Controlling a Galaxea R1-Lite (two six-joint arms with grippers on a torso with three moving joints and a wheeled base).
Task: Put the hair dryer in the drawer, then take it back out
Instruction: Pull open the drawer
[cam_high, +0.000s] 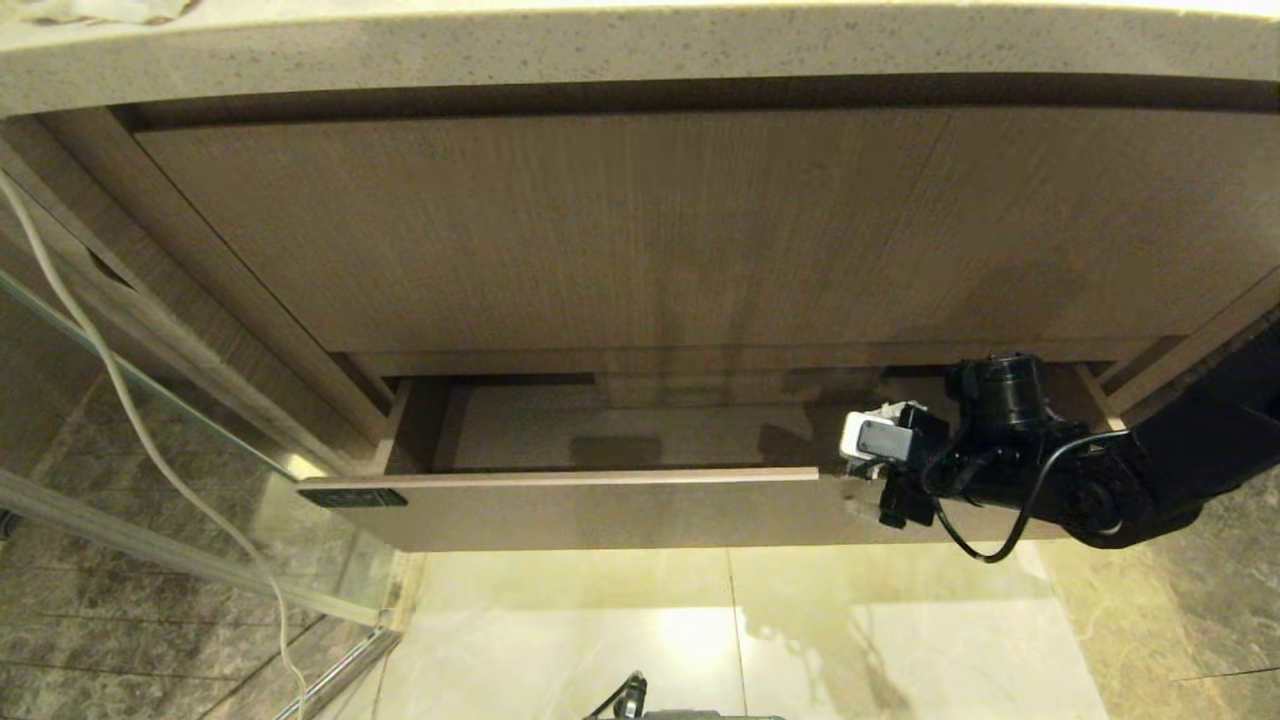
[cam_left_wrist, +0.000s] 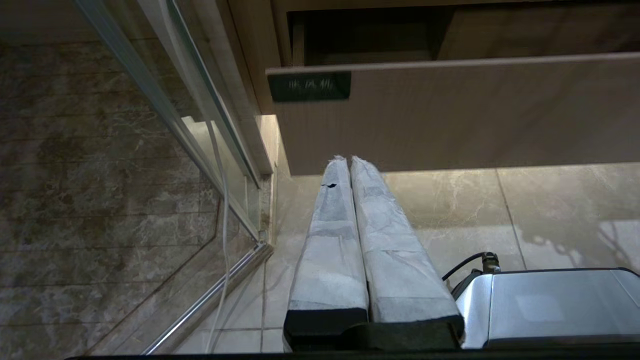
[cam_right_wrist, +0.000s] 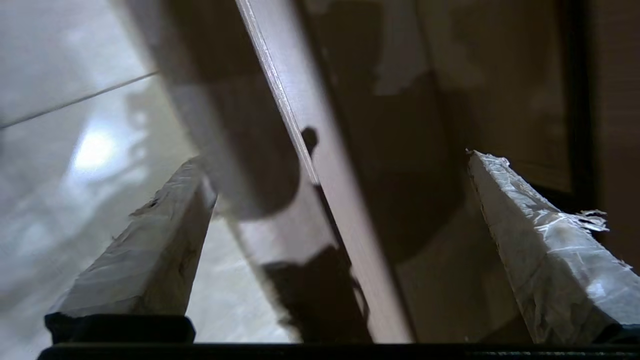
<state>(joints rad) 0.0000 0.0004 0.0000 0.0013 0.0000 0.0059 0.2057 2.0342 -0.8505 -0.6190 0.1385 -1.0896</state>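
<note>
dryer: can't spot it in any view, so no idea where it is right now. The part of the drawer interior that shows looks bare
drawer: partly pulled out under the tall wood panel, black label at the left end of its front
right gripper: at the drawer's right end, jaws spread wide, holding nothing. In its wrist view one finger sits on the floor side of the front board, the other on the inside, so it's straddling the top edge
left gripper: parked low in front of the drawer's left end, jaws pressed together, empty
step, my guess: grabbing or letting go of the front board to move the drawer
how to do it right: keep the board centred between the fingers, pull or push straight along the runners, no twisting since it's gripping way off to the right
watch out: an off-centre pull could rack the drawer
</note>
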